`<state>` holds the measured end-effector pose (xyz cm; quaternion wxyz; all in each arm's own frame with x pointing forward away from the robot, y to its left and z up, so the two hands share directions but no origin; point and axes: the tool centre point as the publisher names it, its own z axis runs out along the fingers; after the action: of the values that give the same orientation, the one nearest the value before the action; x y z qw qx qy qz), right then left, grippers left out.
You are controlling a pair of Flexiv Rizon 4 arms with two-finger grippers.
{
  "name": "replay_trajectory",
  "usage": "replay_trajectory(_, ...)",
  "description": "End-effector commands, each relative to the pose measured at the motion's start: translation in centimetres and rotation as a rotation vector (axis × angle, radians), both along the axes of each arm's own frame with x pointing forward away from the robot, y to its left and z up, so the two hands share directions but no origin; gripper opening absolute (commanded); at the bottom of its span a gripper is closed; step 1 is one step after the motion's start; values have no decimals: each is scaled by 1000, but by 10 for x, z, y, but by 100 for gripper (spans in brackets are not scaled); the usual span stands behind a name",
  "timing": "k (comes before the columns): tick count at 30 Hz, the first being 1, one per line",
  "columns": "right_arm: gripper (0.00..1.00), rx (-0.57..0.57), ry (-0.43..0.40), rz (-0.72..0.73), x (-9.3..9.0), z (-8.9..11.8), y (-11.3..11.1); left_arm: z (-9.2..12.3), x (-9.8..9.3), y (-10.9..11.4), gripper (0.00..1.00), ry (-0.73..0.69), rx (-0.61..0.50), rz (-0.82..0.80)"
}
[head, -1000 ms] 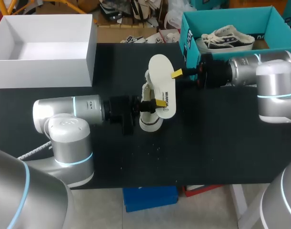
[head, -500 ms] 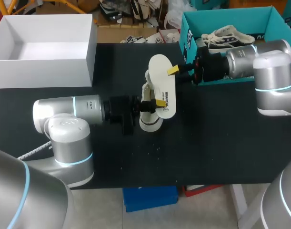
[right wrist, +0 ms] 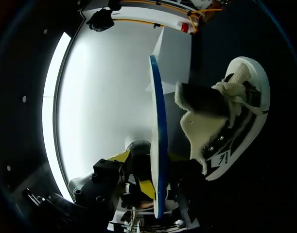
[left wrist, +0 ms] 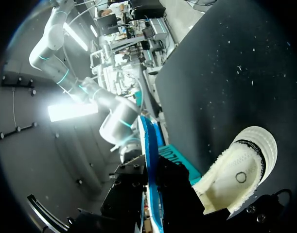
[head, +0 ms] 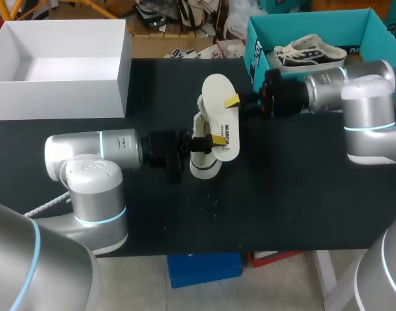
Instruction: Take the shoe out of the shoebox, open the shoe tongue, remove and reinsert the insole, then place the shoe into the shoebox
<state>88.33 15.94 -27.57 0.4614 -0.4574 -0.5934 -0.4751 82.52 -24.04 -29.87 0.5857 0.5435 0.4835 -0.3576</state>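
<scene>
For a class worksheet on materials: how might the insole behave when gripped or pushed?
Probably light and fairly stiff: the insole, held near one end by the left gripper, shows a straight edge in the wrist views, without drooping. Being thin, it would likely flex if pushed on its face.

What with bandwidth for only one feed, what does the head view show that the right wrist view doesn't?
Only the head view: the teal shoebox with a second shoe inside, and the white printed top face of the insole. Only the right wrist view: that insole's blue underside, seen edge-on. Both: the insole, the shoe lying on the black table, and the white box.
</scene>
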Motion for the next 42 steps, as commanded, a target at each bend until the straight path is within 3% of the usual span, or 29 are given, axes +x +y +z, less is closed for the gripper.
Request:
replay_trajectory(1,36,0,3,-6,-1,-2,2,1,0,0,0,-1,4,0)
replay_trajectory(2,28,1,3,-6,-1,-3,2,1,0,0,0,-1,4,0)
replay_trajectory(3,0,-3,5,-6,-2,-3,3,1,0,0,0,-1,4,0)
replay_trajectory(14,0,-17,15,4,-2,-7,5,1,0,0,0,-1,4,0)
replay_trajectory(16,0,-17,15,4,-2,-7,5,11,-1,4,100,-23,69,39)
replay_trajectory(25,0,-17,15,4,-2,-7,5,52,-25,52,100,-21,607,169)
replay_trajectory(31,0,-17,15,4,-2,-7,5,74,-37,65,100,-28,940,250)
replay_trajectory(34,0,-17,15,4,-2,-7,5,91,-37,62,100,-67,972,279)
replay_trajectory(36,0,-17,15,4,-2,-7,5,104,-40,54,100,-109,923,258)
replay_trajectory(42,0,-17,15,4,-2,-7,5,104,-40,54,100,-109,923,258)
